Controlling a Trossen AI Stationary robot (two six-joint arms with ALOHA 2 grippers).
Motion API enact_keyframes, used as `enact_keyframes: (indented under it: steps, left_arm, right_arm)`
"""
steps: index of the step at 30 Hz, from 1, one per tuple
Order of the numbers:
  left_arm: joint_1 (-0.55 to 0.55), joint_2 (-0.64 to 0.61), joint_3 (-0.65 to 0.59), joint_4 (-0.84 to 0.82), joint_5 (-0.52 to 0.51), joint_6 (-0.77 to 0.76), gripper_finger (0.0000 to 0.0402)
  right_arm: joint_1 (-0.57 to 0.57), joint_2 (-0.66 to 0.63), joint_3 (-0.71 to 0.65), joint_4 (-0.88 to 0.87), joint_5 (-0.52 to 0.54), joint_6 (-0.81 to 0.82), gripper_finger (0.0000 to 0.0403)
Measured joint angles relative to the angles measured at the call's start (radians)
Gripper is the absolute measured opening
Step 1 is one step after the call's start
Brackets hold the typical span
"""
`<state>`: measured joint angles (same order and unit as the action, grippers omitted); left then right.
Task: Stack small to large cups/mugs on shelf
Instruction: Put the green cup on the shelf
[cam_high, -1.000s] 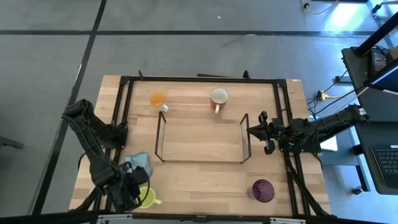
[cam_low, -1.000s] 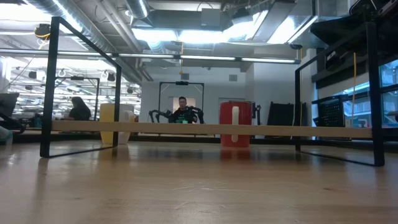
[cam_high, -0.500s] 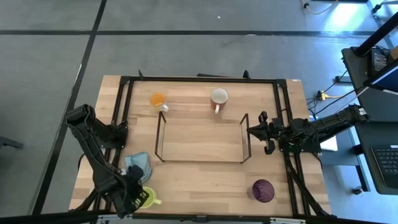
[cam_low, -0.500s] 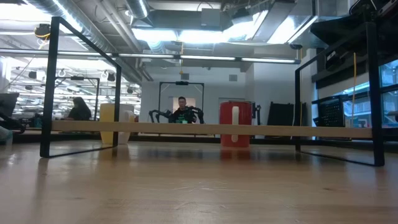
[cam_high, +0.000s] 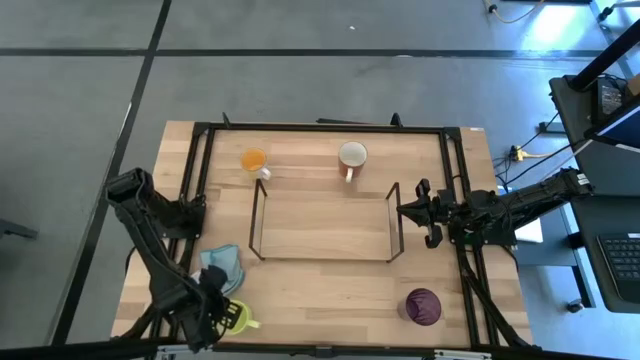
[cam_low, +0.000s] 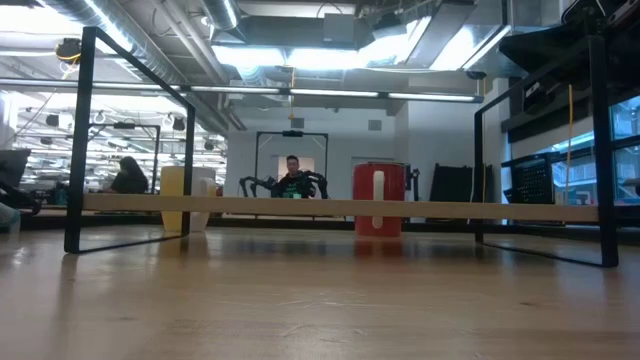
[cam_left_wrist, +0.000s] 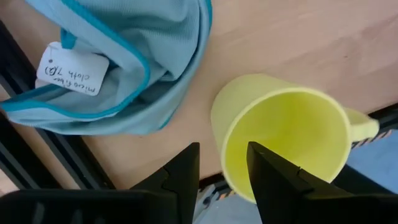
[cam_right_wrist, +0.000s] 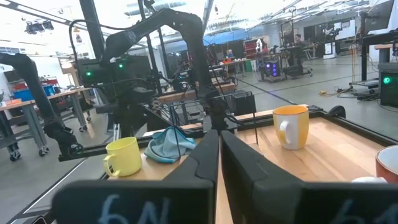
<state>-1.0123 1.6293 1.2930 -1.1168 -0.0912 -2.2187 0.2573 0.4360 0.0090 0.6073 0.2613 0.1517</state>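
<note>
Over the last second the left arm has swung its elbow outward and turned and slightly lowered the left gripper (cam_high: 212, 318) almost in place, so that it now sits right at the yellow-green mug (cam_high: 236, 318); in the left wrist view its fingers (cam_left_wrist: 185, 171) stand apart, straddling the mug's near wall with one finger outside and one over the rim, not yet clamped. That suggests the approach is done and the first pick is about to start, with nothing yet on the shelf (cam_high: 324, 220). The right gripper (cam_high: 430, 215) has not moved; it waits just beside the shelf's right end with its fingers together. There are four cups, all on the table outside the shelf: the yellow-green mug at the near left, one orange mug (cam_high: 254, 160) and one red mug (cam_high: 352, 155) beyond the shelf, and one dark purple cup (cam_high: 422, 305) at the near right. There is one shelf, and one light blue cloth (cam_high: 222, 264) lying just beside the yellow-green mug.
</note>
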Motion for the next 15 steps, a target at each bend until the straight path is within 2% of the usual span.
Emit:
enact_keyframes:
  steps: [15]
  left_arm:
    - [-0.015,0.046,0.0,0.043,-0.019,0.004,0.0127]
  right_arm:
    - [0.0,0.0,0.0,0.0,0.0,0.0,0.002]
